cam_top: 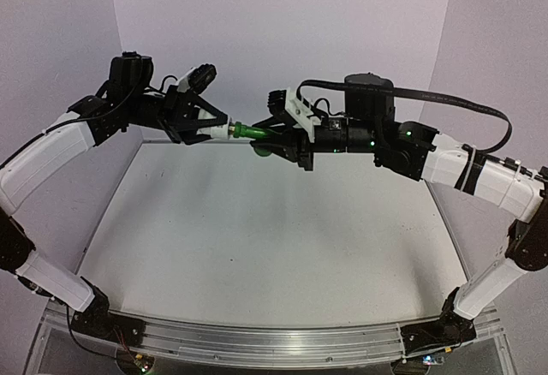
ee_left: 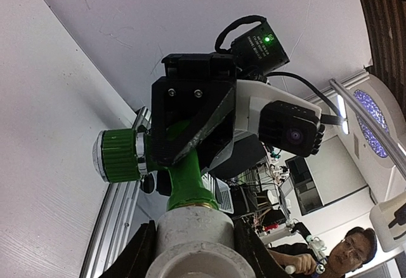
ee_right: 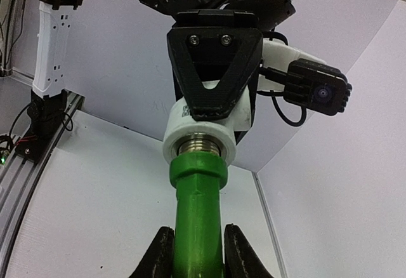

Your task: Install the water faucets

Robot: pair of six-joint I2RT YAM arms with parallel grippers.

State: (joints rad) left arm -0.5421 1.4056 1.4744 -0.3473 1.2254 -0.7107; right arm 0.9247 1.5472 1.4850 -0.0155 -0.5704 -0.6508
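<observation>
We see both arms raised, their tools meeting nose to nose in the air above the bench [cam_top: 257,247]. The left tool [cam_top: 211,129] is clamped on the white fitting [ee_left: 196,243]: from its wrist camera the fitting's round pale body sits between the two dark fingers [ee_left: 141,256], pressed on either side. The right tool [ee_right: 198,256] is clamped on the green tap [ee_right: 198,208], gripping the stem on both flanks, and the stem runs straight out ahead of its fingertips. Just ahead of the right tool the tap's collar [ee_right: 198,175] meets a silvery threaded ring [ee_right: 200,146] set in the mouth of the fitting. The collar touches the ring, and we cannot tell how far the thread is in. Seen from the left tool, the tap rises out of the fitting directly ahead of the fingers, and its ribbed green knob [ee_left: 120,155] with a silvery end sticks out to one side of the right tool's black frame. Neither part touches the bench; both hang well above it, between the two tools
</observation>
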